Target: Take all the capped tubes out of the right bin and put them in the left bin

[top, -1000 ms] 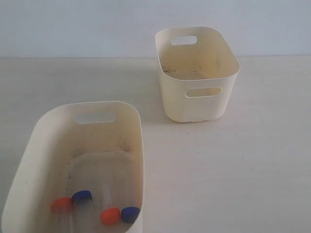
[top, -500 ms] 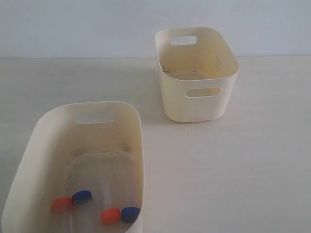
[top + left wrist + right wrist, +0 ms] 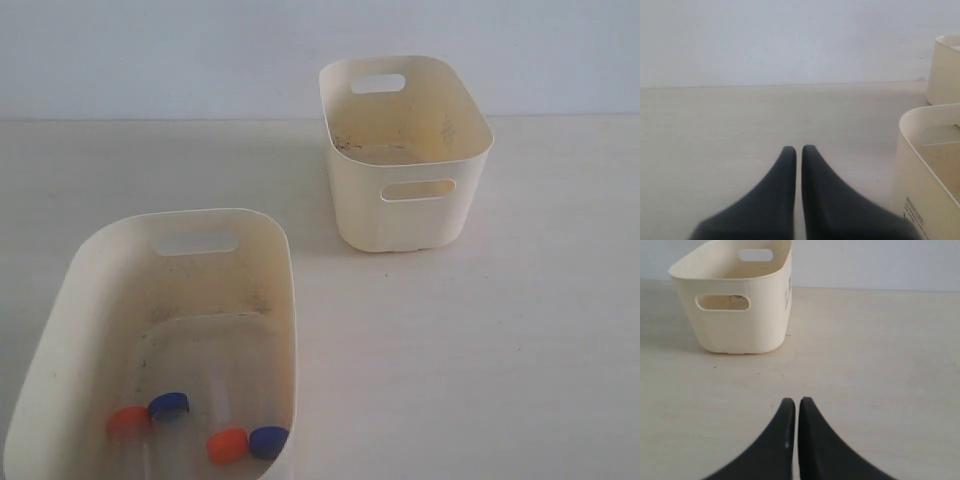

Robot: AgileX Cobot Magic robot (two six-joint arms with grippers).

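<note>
Four capped tubes [image 3: 227, 444] lie at the bottom of the left bin [image 3: 80, 300], down at the near end. The tubes are clear and hard to see, so mostly the caps show. One orange-red cap [image 3: 128, 421] touches a dark blue cap [image 3: 168, 405]. Just beside them, the other orange-red cap and the other dark blue cap [image 3: 268, 441] touch each other too.

The right bin [image 3: 400, 220] stands upright, farther back on the pale surface [image 3: 470, 350] and well apart from the left bin.

The left pincer [image 3: 798, 150] is well above the bare surface, near the outside wall of the left bin. Its two black fingers are pressed together and hold nothing.

The right pincer [image 3: 793, 402] is also well above the surface and points toward the right bin. Its fingers are together too, with nothing between them.
</note>
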